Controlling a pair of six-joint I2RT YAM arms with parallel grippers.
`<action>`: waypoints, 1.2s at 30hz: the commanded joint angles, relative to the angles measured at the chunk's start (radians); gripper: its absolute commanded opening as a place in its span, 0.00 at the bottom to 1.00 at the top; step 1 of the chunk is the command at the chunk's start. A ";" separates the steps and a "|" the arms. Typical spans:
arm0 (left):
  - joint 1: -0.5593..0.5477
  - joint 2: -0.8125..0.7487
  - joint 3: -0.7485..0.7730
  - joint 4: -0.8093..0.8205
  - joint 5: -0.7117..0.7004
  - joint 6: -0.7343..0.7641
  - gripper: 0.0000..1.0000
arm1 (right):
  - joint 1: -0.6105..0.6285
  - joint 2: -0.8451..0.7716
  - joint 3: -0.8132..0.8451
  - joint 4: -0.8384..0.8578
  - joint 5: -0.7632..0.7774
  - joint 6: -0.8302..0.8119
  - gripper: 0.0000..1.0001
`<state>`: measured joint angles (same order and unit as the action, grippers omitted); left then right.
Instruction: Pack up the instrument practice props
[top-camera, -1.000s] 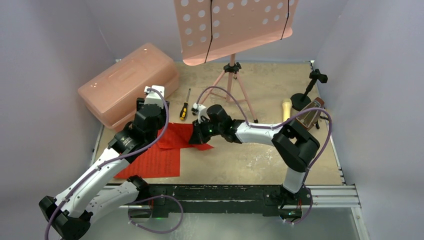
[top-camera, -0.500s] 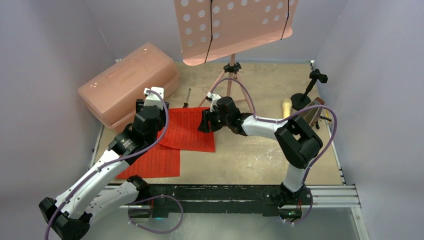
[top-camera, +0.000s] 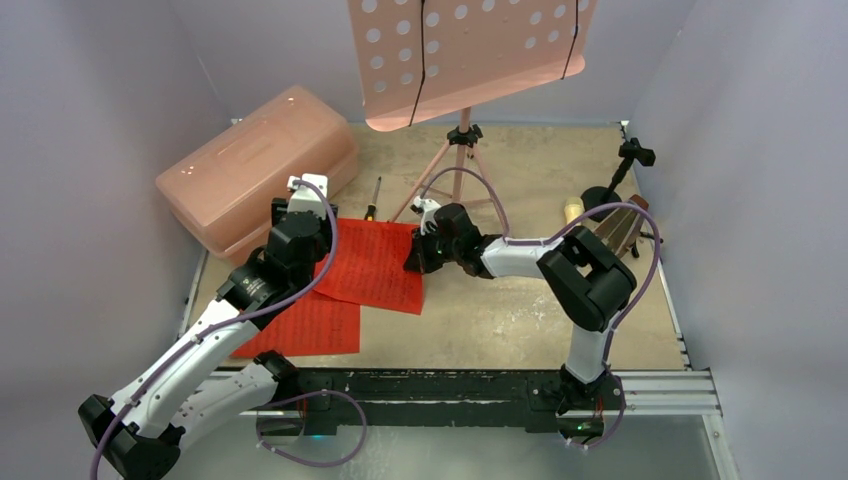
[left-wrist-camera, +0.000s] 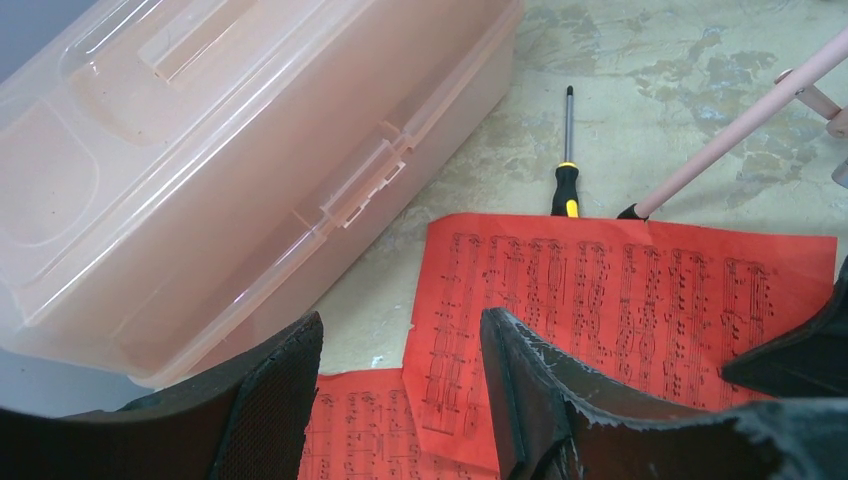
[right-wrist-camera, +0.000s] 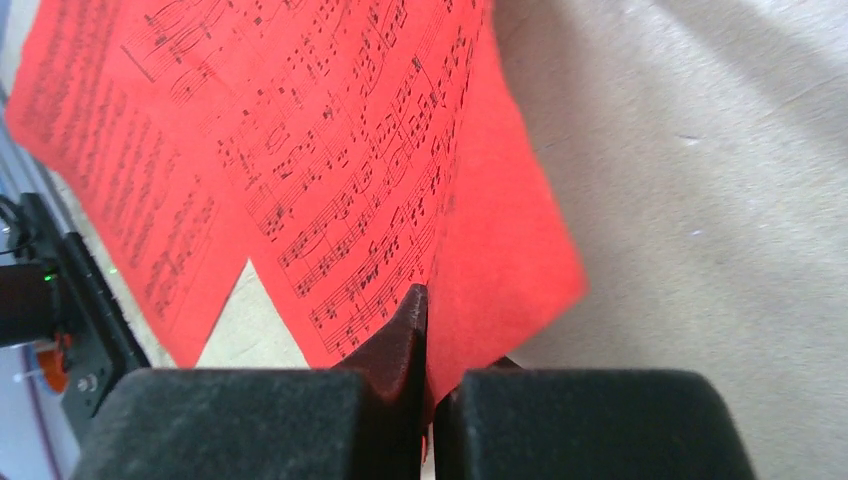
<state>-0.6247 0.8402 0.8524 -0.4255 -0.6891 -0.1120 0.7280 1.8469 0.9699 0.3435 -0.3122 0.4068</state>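
Observation:
Two red sheet-music pages lie at the table's left. My right gripper (top-camera: 415, 258) is shut on the right edge of the upper page (top-camera: 375, 262), also seen in the right wrist view (right-wrist-camera: 330, 170) and left wrist view (left-wrist-camera: 620, 290). The lower page (top-camera: 305, 325) lies nearer the front. My left gripper (left-wrist-camera: 400, 385) is open and empty above both pages, next to the pink box. The pink tripod music stand (top-camera: 460, 160) stands at the back. The cream microphone (top-camera: 572, 212) and brown metronome (top-camera: 625, 228) sit at the right, partly hidden by my right arm.
A large translucent pink lidded box (top-camera: 255, 170) stands shut at the back left. A yellow-and-black-handled screwdriver (top-camera: 371, 202) lies between it and the stand's legs. A small black stand (top-camera: 615, 185) is at the back right. Grey walls enclose the table.
My right gripper has dragged the upper red page, first back and right, flattening it, then slightly toward the front. My left arm has barely moved.

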 joint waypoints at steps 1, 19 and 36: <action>0.008 -0.006 -0.006 0.047 -0.007 0.001 0.58 | 0.005 -0.004 -0.028 0.138 -0.151 0.061 0.00; 0.014 -0.029 -0.010 0.051 -0.003 -0.003 0.58 | 0.190 0.088 0.052 0.317 -0.331 0.211 0.00; 0.021 -0.058 -0.018 0.060 -0.010 -0.009 0.58 | 0.280 0.227 0.216 0.420 -0.315 0.316 0.00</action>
<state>-0.6144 0.7967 0.8371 -0.4053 -0.6888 -0.1127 0.9886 2.0529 1.1046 0.7185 -0.6209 0.7010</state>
